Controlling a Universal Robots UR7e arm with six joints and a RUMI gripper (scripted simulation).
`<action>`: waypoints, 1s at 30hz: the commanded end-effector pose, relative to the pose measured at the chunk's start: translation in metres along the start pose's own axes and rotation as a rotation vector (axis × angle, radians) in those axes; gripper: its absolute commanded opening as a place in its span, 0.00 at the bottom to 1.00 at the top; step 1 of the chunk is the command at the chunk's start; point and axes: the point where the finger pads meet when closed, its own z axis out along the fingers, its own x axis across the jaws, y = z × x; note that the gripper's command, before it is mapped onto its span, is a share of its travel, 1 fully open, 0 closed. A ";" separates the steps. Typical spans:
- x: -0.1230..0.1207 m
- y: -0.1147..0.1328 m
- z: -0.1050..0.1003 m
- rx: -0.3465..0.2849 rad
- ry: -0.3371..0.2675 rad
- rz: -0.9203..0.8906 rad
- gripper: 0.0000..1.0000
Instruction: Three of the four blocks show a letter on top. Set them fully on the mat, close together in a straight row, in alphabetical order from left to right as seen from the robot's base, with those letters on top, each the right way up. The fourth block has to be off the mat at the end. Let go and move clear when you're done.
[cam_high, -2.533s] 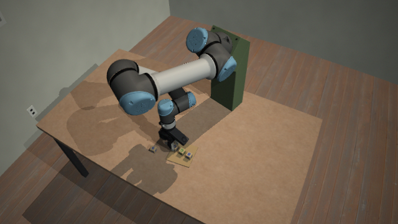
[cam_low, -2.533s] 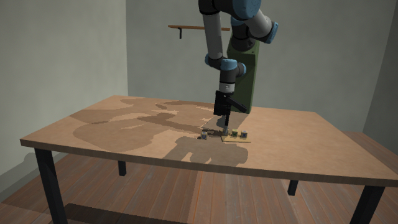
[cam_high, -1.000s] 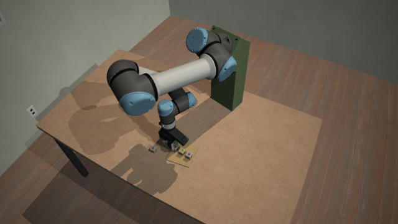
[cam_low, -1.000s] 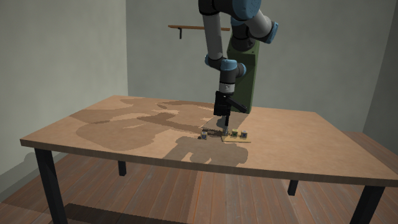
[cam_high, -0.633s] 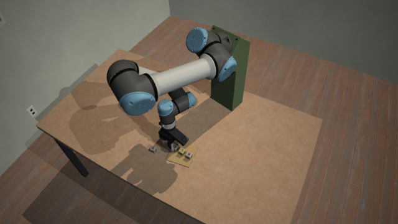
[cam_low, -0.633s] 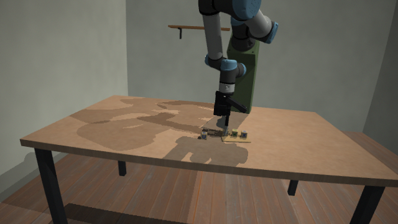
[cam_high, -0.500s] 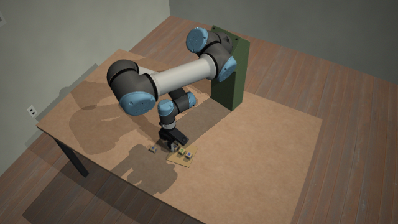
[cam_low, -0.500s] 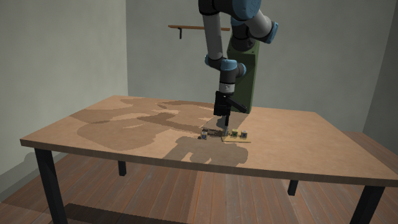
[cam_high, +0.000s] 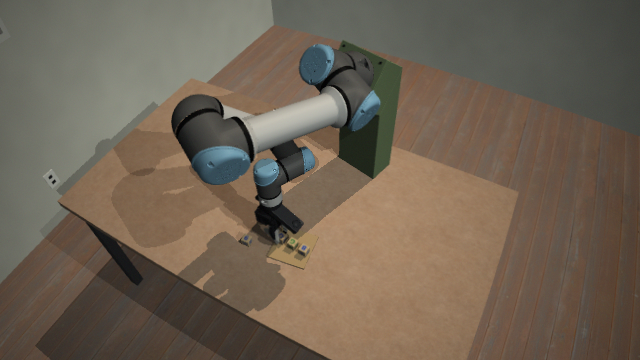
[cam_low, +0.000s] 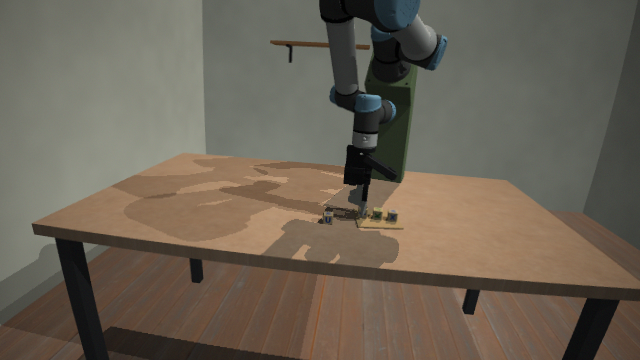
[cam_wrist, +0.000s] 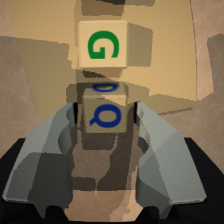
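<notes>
The table (cam_high: 430, 280) had a matt, fibreboard-like brown top on dark matt legs. The mat (cam_high: 285, 257) looked like flat tan card. The Q block (cam_wrist: 102, 117) and G block (cam_wrist: 102, 46) appeared pale wood with printed letters. The arm (cam_high: 295, 120) showed smooth grey and blue plastic-looking shells, slightly glossy. The floor (cam_high: 560, 150) was planked wood.

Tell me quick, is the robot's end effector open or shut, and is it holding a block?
End effector: open, holding nothing. The Q block sits loose between its fingers.
</notes>
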 end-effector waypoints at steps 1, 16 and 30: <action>0.000 0.000 -0.006 0.000 0.001 0.000 0.28; 0.000 0.000 -0.064 0.000 0.001 0.000 0.28; 0.000 0.000 -0.086 0.000 0.001 0.000 0.28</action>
